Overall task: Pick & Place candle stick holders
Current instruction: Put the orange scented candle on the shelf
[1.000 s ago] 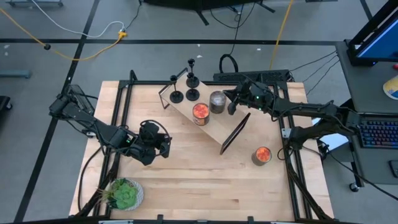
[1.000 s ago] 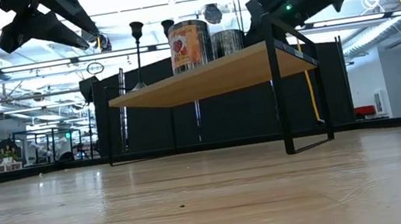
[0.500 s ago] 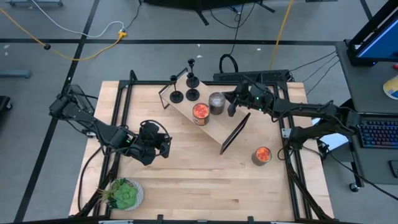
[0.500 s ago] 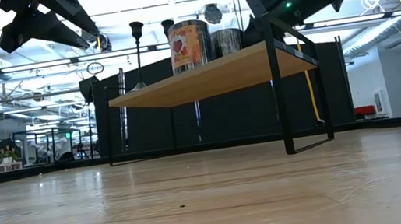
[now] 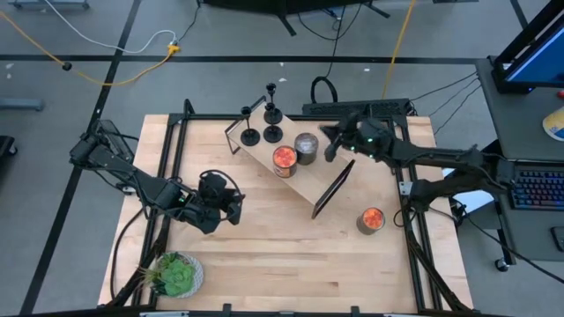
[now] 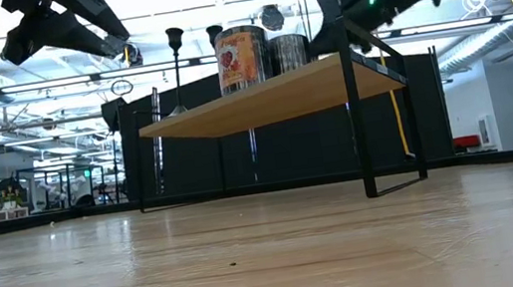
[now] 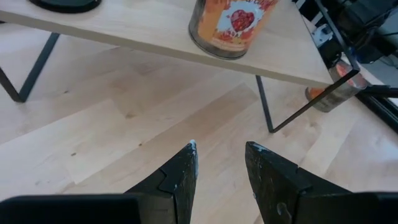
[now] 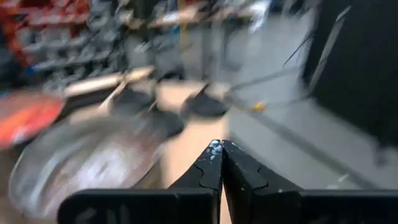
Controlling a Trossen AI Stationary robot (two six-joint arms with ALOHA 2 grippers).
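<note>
A small wooden shelf (image 5: 295,172) on thin black legs stands on the table (image 5: 264,255) and serves as the landmark. At the shelf's far-left end are the candle stick holders (image 5: 262,134): 3 black round bases, 2 close together and 1 just behind them (image 5: 274,114); all stand upright and apart from both grippers. In the low view 2 stems with cup-like tops (image 6: 175,40) rise over the shelf's left part. On the middle of the shelf stands a tin (image 5: 284,160) with a red-orange label; the left wrist view shows a red heart with white writing on it (image 7: 239,18), too small to read. Just beside this tin, toward the right arm, is a plain grey metal tin (image 5: 307,145). The right gripper (image 5: 331,146) hangs over the shelf's right end just beside the grey tin, fingers pressed together with nothing between them (image 8: 219,163). The left gripper (image 5: 236,211) hovers over bare table in front of the shelf's left side, fingers (image 7: 180,177) spread apart and holding nothing. A 3rd tin with a red top (image 5: 371,219) stands on the table off the shelf's right side, and a leafy green plant (image 5: 174,274) sits well away from the shelf at the table's near-left corner.
</note>
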